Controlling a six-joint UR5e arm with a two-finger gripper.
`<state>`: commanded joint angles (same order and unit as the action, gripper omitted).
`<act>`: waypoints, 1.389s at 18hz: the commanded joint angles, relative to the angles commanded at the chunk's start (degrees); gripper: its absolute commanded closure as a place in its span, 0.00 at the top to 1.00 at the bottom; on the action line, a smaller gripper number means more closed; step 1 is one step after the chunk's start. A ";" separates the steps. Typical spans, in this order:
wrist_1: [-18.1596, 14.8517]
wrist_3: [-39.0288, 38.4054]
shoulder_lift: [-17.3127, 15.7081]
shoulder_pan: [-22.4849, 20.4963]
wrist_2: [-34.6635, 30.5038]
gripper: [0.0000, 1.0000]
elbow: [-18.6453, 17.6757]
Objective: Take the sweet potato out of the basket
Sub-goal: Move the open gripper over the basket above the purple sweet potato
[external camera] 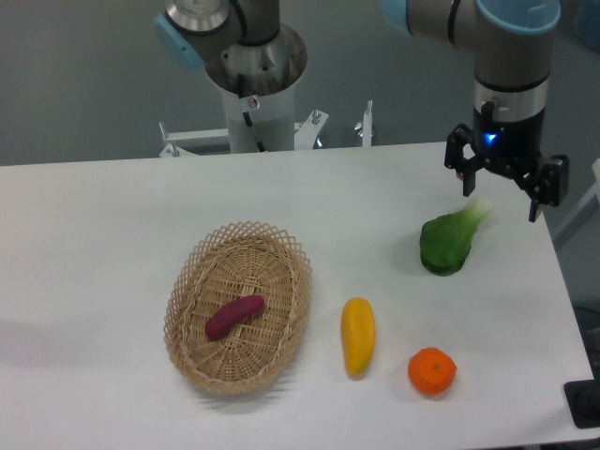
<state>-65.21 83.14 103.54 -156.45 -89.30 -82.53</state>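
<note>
The sweet potato (234,316), a small dark magenta tuber, lies slanted inside the oval wicker basket (282,347) at the lower left of the white table. My gripper (501,199) hangs at the far right, well away from the basket, high above the table near the stalk end of a green leafy vegetable (450,242). Its fingers are spread apart and hold nothing.
A yellow-orange oblong fruit (357,336) lies just right of the basket. An orange (432,370) sits near the front right. The robot's base (255,84) stands behind the table at the back centre. The table's right edge runs close to the gripper.
</note>
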 joint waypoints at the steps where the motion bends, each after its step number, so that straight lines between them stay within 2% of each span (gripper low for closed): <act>1: 0.00 0.00 0.00 0.00 0.00 1.00 0.00; 5: -0.18 -0.17 -0.09 0.17 0.00 1.00 -0.26; 8: 0.87 -1.84 -1.75 0.61 0.70 1.00 -3.77; 10: 3.85 -7.61 -2.29 1.14 3.06 1.00 -6.05; 12: 5.09 -14.82 -3.24 1.67 4.30 1.00 -8.08; 16: 5.01 -22.49 -3.25 5.96 4.31 1.00 -8.96; 21: 5.45 -28.82 -3.43 10.19 4.39 1.00 -13.35; 25: 7.29 -31.81 -1.33 15.28 4.48 1.00 -15.99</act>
<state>-57.93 51.34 102.21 -141.16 -84.82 -98.52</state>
